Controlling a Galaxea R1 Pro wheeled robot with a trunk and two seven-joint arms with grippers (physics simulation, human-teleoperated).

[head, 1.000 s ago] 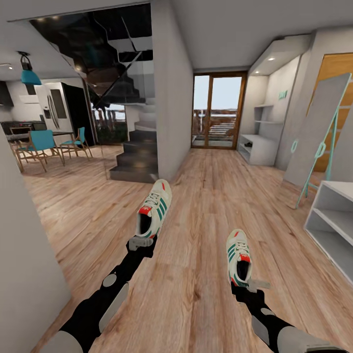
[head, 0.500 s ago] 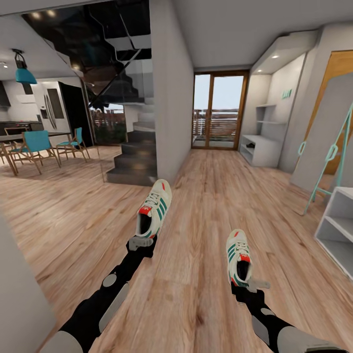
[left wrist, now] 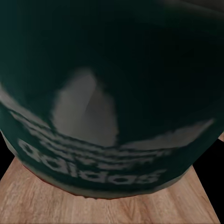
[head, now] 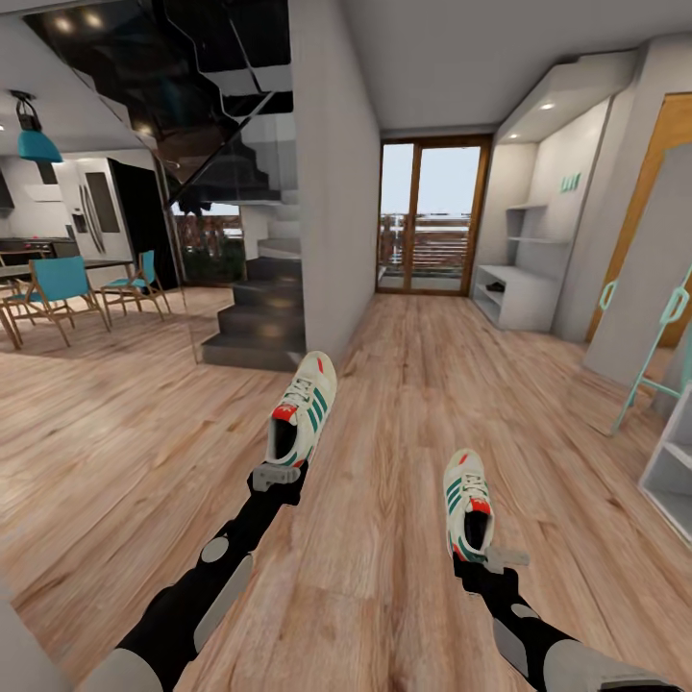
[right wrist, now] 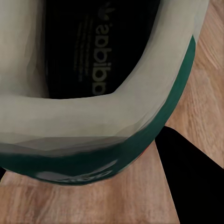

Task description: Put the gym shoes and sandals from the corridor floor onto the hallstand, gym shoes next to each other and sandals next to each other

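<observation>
We hold one gym shoe in each arm. The left gripper point(head: 277, 475) is clamped on the heel of the left gym shoe point(head: 302, 407), which stands raised and tilted, toe pointing away from us and slightly rightward. The right gripper point(head: 490, 555) grasps the heel of the right gym shoe point(head: 468, 503), which lies lower, toe forward. In the left wrist view the heel tab point(left wrist: 107, 107) sits close against the lens (fingers not distinguishable there). In the right wrist view we look down into the shoe opening point(right wrist: 88, 51), with the heel collar nearest the camera. Both shoes are carried clear of the corridor floor point(head: 404, 384).

We judge the step in hand to be transport: both gym shoes are picked up and not yet placed. No sandals can be made out on the floor ahead.

Farther on, at the right edge, a plain white shelf unit point(head: 673, 461) stands near a leaning board with a teal frame point(head: 663, 317). Beyond that, against the right wall near the glass door point(head: 431, 216), stands the hallstand point(head: 514, 293), a low bench with wall shelves above.

The next move calls for driving down the corridor to the hallstand, turning to face it, then setting both shoes side by side on one surface.
</observation>
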